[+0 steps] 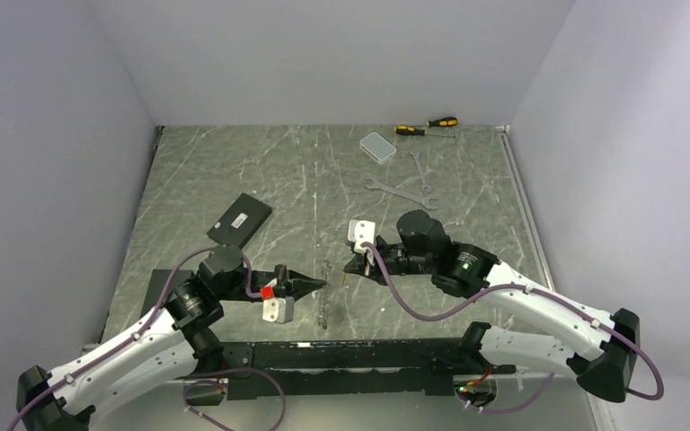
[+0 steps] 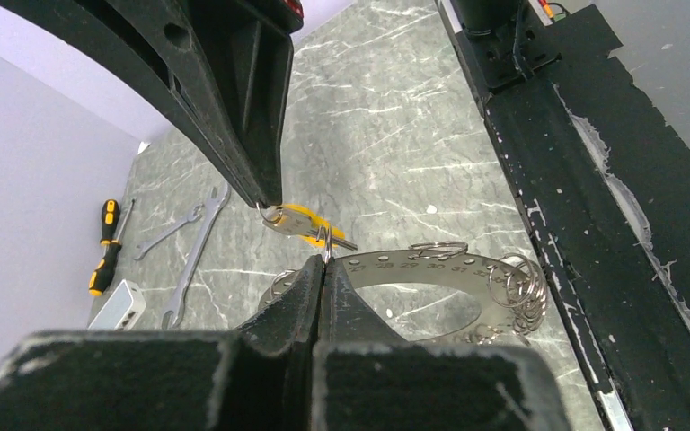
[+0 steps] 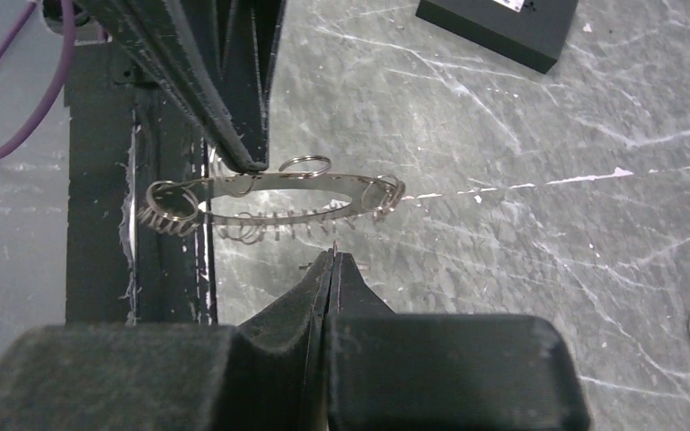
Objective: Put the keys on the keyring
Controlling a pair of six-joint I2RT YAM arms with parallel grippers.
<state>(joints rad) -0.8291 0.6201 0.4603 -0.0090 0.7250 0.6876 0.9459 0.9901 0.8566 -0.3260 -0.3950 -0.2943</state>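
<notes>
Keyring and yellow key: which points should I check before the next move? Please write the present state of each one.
1. Left fingers shut on the keyring: ok.
2. Right fingers shut on the yellow key: ok.
3. Key head close to the keyring's edge: ok.
4. Key already threaded on the keyring: cannot tell.
5. Wrenches and screwdrivers far from both arms: ok.

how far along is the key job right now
Done: the left end effector is shut on the flat silver numbered keyring. In hand: the right end effector pinches the small yellow-headed key at the ring's rim. Left: threading it on; I cannot tell whether it has caught a wire loop yet.
</notes>
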